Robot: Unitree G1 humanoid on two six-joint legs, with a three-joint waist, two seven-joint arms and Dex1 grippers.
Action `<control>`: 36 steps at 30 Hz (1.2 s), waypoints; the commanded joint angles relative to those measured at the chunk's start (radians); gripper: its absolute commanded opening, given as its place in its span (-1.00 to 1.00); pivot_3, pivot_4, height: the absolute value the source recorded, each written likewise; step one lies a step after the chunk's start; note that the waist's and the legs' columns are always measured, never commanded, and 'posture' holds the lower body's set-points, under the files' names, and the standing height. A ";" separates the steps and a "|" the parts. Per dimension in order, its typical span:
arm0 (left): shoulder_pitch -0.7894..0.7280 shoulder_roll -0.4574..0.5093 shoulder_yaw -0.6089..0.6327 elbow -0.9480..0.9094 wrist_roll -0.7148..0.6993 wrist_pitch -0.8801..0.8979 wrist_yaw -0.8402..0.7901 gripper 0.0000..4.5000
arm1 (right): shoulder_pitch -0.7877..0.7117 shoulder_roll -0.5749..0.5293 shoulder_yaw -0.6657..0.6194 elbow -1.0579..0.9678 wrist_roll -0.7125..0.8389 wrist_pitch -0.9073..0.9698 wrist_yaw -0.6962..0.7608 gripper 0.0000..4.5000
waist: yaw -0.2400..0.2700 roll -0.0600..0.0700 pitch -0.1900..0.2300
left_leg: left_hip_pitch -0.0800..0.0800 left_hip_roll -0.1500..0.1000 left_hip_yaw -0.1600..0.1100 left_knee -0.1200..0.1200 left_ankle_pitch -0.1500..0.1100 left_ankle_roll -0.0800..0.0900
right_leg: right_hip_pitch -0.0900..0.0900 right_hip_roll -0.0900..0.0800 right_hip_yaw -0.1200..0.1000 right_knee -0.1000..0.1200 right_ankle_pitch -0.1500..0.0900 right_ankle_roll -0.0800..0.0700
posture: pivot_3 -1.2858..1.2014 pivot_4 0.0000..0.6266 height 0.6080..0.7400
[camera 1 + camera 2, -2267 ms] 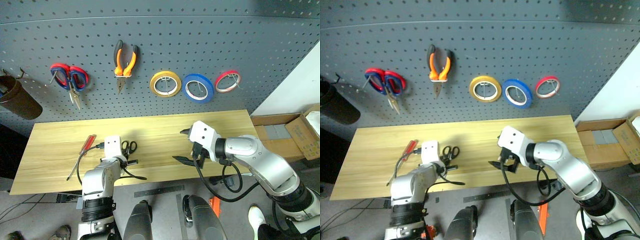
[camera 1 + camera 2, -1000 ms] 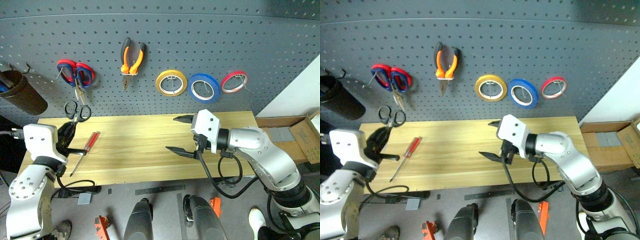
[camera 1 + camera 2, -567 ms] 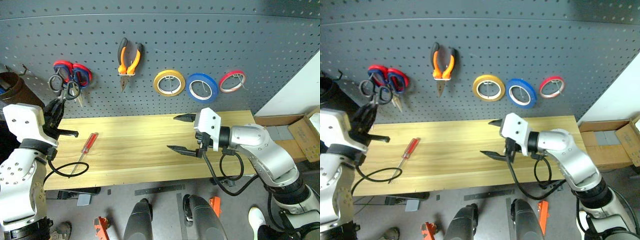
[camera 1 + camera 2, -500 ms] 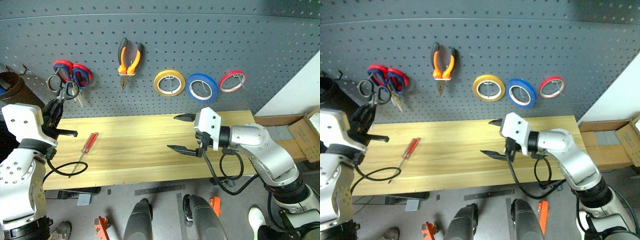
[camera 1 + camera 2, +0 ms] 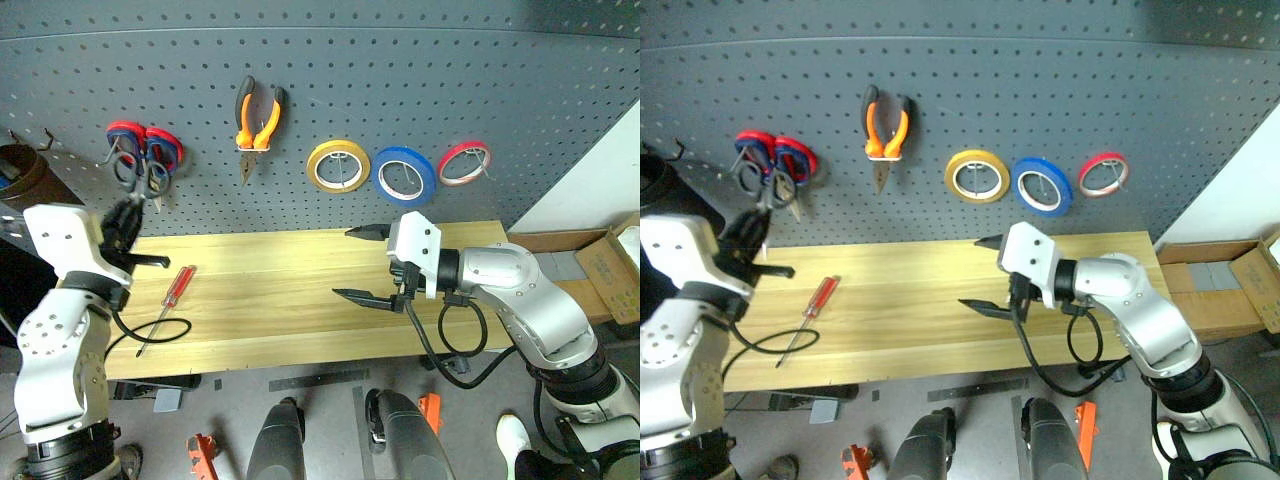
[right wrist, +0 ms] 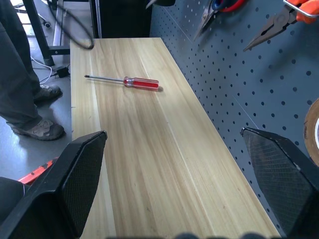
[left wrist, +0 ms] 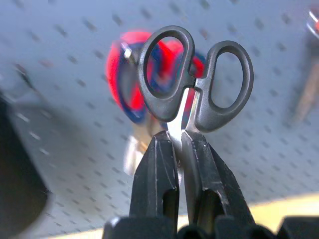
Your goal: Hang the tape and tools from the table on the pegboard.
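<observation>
Grainy wooden table [image 5: 300, 290], perforated pegboard [image 5: 400, 80]

Left tool [image 7: 180, 149] raised, clamped shut, right tool [image 5: 362, 265] level, spread wide

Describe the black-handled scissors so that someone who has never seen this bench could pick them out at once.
Look at the left end of the dark grey perforated pegboard above the light wooden table. There the left end effector, shut, holds small black-handled scissors by the blades, loops up, before the hanging red-and-blue-handled scissors. Their loops are plain black, not coloured.
</observation>
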 commanded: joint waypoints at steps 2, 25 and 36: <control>0.006 -0.009 0.008 -0.085 -0.016 -0.020 0.010 -0.99 | 0.003 -0.012 -0.029 -0.046 0.010 0.001 0.005 1.00 | 0.002 0.000 0.000 | 0.000 0.000 0.000 0.000 0.000 0.000 | 0.000 0.000 0.000 0.001 0.000 0.000 | 0.00 -0.28 1.00; -0.012 0.011 0.125 -0.136 -0.091 0.049 0.100 -0.99 | -0.028 0.030 -0.051 -0.008 0.035 -0.006 0.021 1.00 | 0.003 -0.007 -0.008 | 0.001 0.000 -0.001 0.002 0.004 -0.006 | 0.001 0.001 0.000 0.003 0.002 -0.001 | 0.03 -0.34 1.00; -0.070 0.062 0.076 -0.026 -0.099 0.064 0.029 -0.99 | -0.050 0.058 -0.054 -0.008 0.046 0.019 0.000 1.00 | 0.004 -0.010 -0.011 | 0.001 0.000 -0.001 0.002 0.004 -0.006 | 0.001 0.001 0.000 0.003 0.003 -0.001 | 0.03 -0.33 1.00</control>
